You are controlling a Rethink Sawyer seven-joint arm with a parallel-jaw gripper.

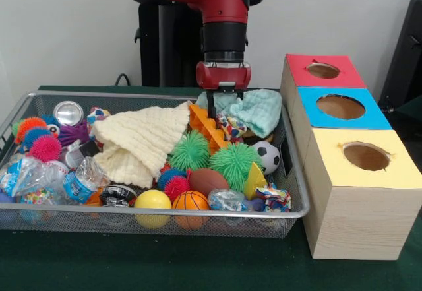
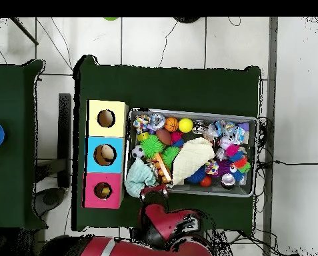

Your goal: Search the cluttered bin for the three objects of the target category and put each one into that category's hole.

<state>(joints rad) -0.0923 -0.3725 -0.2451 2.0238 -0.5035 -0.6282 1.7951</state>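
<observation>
A: Where is the red and black gripper [image 1: 223, 103]?

B: Lowered over the far end of the silver wire-mesh bin [image 1: 39, 220] on the green-covered desk [image 1: 165, 264]. Its dark fingers [image 1: 211, 104] dip beside the pale mint knitted cloth [image 1: 258, 111] and above the orange ridged plastic toy [image 1: 203, 125].

A: Holding anything?

B: I cannot tell; the tips sit among clutter, and they stand wide apart.

A: And the holes?

B: The wooden box [image 1: 359, 222] beside the bin has red [image 1: 323, 70], blue [image 1: 341, 107] and yellow [image 1: 366, 156] tops
</observation>
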